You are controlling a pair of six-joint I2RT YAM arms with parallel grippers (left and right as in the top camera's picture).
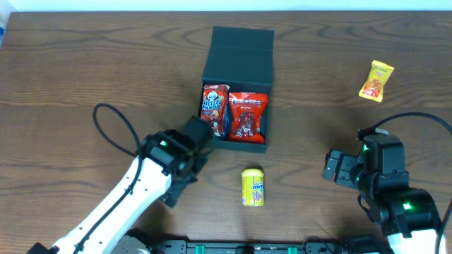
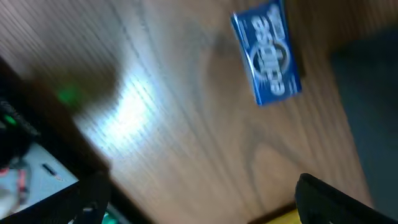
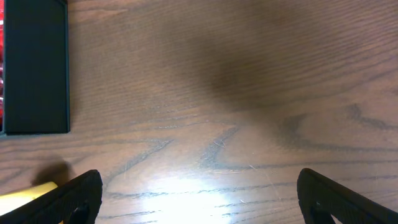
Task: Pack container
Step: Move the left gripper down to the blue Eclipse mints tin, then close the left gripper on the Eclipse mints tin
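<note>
While both arms sit toward the 6 o'clock edge, the brown wood counter (image 1: 70, 70) carries every item. The left arm (image 1: 127, 197) reaches in from 7 o'clock, and its head is just beside the container's 7 o'clock corner. The left jaws are spread wide with nothing between them. The right arm (image 1: 385, 187) sits at 4 o'clock of the container, well apart from it. The right jaws are also spread and empty.

The container (image 1: 240, 53) lies centrally, toward 12 o'clock, with its flap lid open and pointing to 12 o'clock. Inside, a red Hello Panda packet (image 1: 214, 107) occupies the 9 o'clock side and a red packet (image 1: 247, 116) the 3 o'clock side.

A yellow tube (image 1: 253, 187) lies on the counter at 6 o'clock of the container. An orange-yellow packet (image 1: 375, 81) lies at 3 o'clock, well apart. The left wrist view shows a blue packet (image 2: 267, 53) flat on the counter, its print blurred.
</note>
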